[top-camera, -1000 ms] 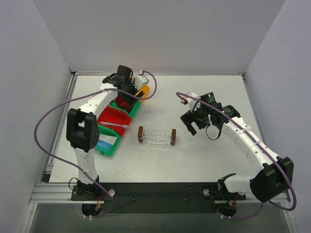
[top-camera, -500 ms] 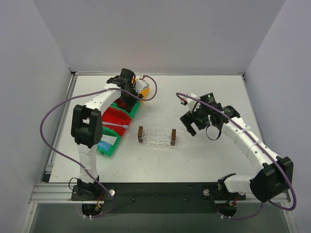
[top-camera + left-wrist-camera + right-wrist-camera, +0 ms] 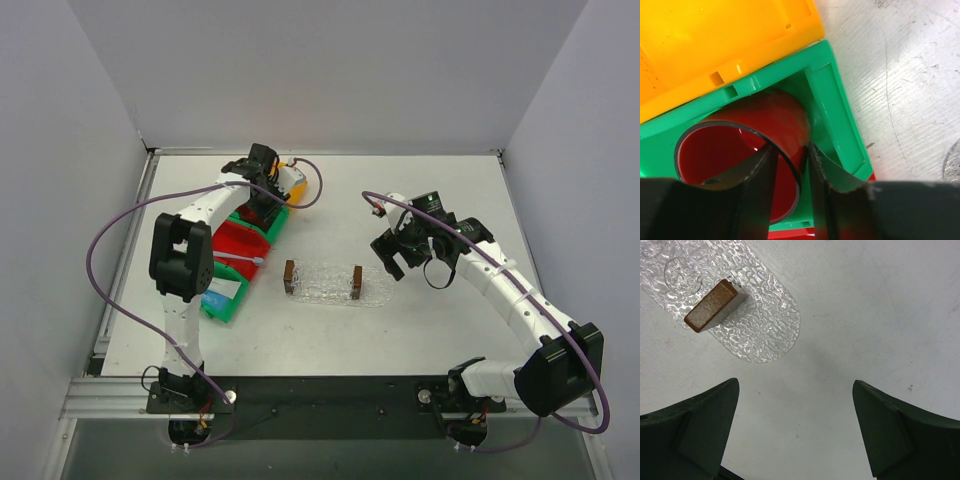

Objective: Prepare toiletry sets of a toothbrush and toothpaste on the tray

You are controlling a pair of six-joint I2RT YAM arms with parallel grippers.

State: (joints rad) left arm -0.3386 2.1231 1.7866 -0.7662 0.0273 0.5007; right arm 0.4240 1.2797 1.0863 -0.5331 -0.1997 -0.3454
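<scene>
Our left gripper [image 3: 792, 147] straddles the rim of the cup [image 3: 715, 150] in the green bin [image 3: 835, 115]; whether it grips, we cannot tell. Our right gripper [image 3: 795, 385] gapes at 3 o'clock of the tray [image 3: 760, 330].

Overhead view of the whole table [image 3: 420, 190]; wrist views close, downward; clear tray [image 3: 325, 284] common to overhead and right wrist.

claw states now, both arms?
Left claw: astride the red cup wall; cannot tell if clamped.
Right claw: open, holding nothing.
</scene>
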